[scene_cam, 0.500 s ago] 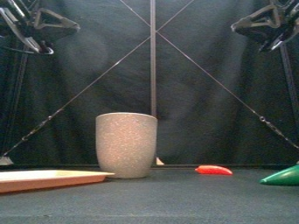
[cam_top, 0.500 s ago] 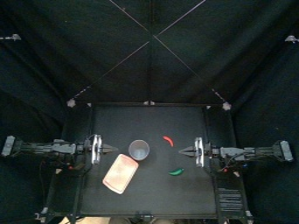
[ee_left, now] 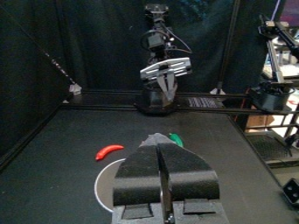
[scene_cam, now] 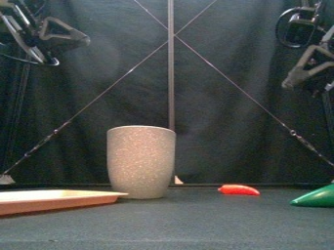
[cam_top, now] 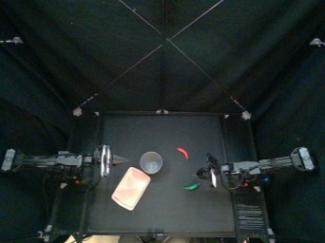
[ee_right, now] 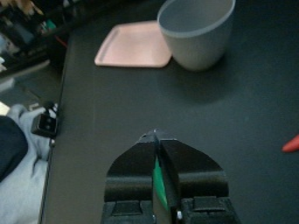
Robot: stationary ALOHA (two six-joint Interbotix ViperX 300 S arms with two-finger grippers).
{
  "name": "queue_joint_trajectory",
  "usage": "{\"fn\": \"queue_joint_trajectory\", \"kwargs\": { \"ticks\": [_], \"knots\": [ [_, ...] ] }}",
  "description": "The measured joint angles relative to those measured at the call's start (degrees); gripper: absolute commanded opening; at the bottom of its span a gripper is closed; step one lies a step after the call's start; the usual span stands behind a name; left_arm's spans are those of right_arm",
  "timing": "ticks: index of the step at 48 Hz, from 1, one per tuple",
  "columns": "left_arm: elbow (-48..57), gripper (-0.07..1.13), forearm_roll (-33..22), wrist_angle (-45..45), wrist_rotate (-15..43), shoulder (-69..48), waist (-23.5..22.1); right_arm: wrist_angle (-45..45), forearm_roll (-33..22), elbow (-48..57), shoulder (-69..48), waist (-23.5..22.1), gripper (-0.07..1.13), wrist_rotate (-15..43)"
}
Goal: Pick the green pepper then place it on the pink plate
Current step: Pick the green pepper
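lying below closed right jaws | green pepper (scene_cam: 317, 197) | not touching

A robot lab booth; black curtains (cam_top: 76, 57) around a small black table (cam_top: 172, 214); two mounted arms (cam_top: 51, 159)

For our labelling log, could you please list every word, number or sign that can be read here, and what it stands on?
None: no readable text shows on the flat pink tray, the tall grey speckled cup, the green toy pepper or the red toy chilli.
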Motion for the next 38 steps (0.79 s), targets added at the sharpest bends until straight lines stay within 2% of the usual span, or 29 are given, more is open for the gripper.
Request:
{"fn": "queue_joint_trajectory", "kwargs": {
  "ticks": [12, 14, 24, 38],
  "knots": [
    [0.3, 0.13, -0.4, 0.1, 0.0, 0.0, 1.2, 0.6, 0.2, 0.3, 9.6, 2.3, 0.86, 3.0],
    [0.4, 0.13, -0.5, 0.1, 0.0, 0.0, 1.5, 0.3, 0.7, 0.3, 11.3, 2.4, 0.91, 3.0],
    [0.5, 0.13, -1.3, 0.1, 0.0, 0.0, 2.0, -0.1, 5.4, 0.2, 18.6, 2.5, 0.93, 3.1],
    [0.4, 0.13, -1.6, 0.1, 0.0, 0.0, 2.6, -0.7, 5.9, -1.5, 25.7, 6.6, 0.93, 3.1]
  ]
}}
